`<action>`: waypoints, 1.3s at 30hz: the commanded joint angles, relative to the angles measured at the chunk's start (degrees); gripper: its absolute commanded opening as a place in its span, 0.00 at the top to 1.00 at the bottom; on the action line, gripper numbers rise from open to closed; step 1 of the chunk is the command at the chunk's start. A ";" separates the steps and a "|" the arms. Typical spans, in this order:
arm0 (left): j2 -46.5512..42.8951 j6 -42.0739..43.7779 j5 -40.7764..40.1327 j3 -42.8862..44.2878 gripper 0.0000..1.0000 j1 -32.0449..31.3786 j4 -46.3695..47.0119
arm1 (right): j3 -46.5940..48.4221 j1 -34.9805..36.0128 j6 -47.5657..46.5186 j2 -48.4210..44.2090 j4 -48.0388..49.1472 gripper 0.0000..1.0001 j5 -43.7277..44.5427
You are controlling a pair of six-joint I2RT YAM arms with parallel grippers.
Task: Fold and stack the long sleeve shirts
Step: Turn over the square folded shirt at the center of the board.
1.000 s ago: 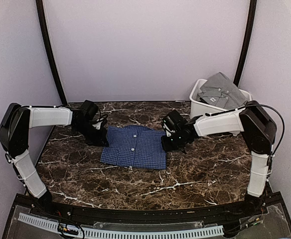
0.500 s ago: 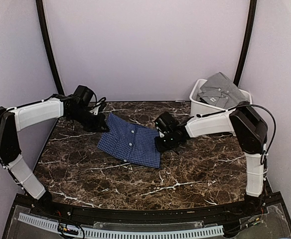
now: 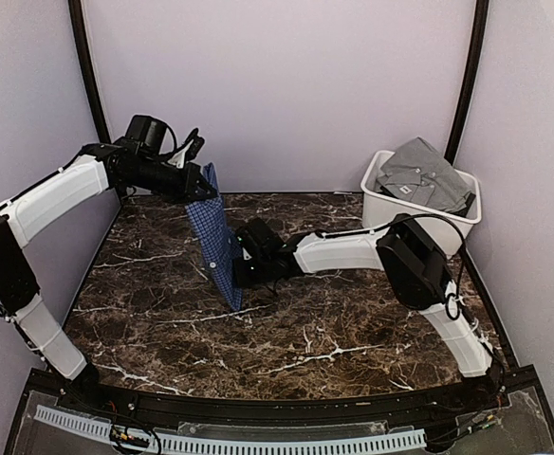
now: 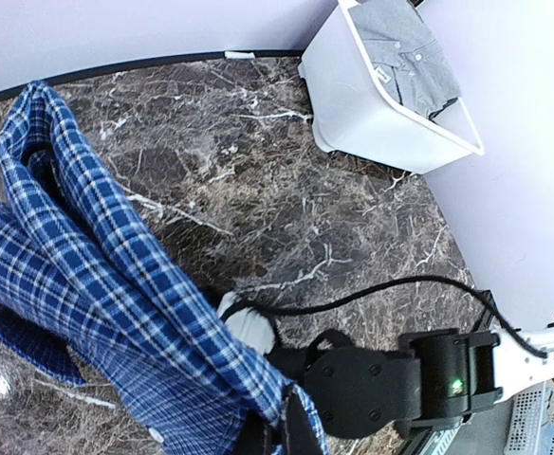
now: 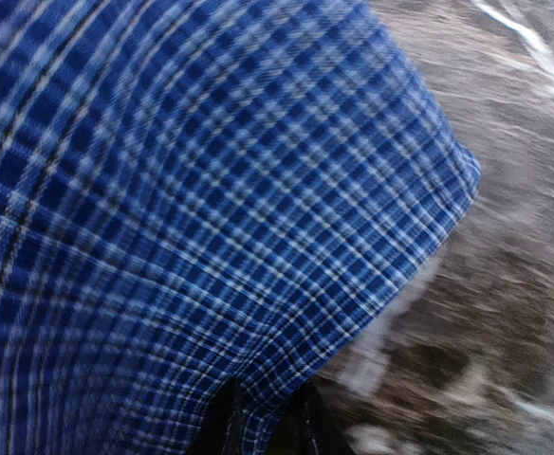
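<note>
The navy-blue checked shirt (image 3: pixel 216 248) hangs folded and nearly on edge over the left middle of the table, white buttons showing. My left gripper (image 3: pixel 201 187) is raised near the back wall and shut on its upper edge; in the left wrist view the cloth (image 4: pixel 97 275) runs into the shut left gripper (image 4: pixel 277 431). My right gripper (image 3: pixel 242 268) is low by the table, opening at the shirt's lower edge; the check cloth (image 5: pixel 211 190) fills the right wrist view and runs between the fingers of the right gripper (image 5: pixel 263 417). The grey shirt (image 3: pixel 421 172) lies in the bin.
A white plastic bin (image 3: pixel 391 209) stands at the back right corner, also seen in the left wrist view as the bin (image 4: pixel 372 104) with the grey shirt (image 4: pixel 405 57) inside. The brown marble table (image 3: pixel 353 322) is walled in at the back and both sides.
The left gripper has risen and swung back, lifting the blue shirt from flat to nearly on edge. The right gripper has slid left along the table with the other edge.
</note>
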 commanded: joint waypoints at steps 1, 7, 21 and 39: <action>1.21 0.79 3.57 2.90 1.00 0.41 0.97 | 2.84 1.24 4.96 6.03 3.44 0.80 -8.51; 2.12 1.21 5.14 2.78 1.00 0.97 2.02 | 5.57 0.80 6.86 7.95 8.26 0.77 -14.37; 1.43 3.71 4.73 -0.03 1.00 1.42 1.45 | -11.84 -3.04 7.75 -6.45 20.56 0.63 -17.90; 6.90 1.00 5.34 4.00 1.00 -6.38 1.51 | -27.47 -11.80 5.72 -31.98 13.89 0.69 -9.83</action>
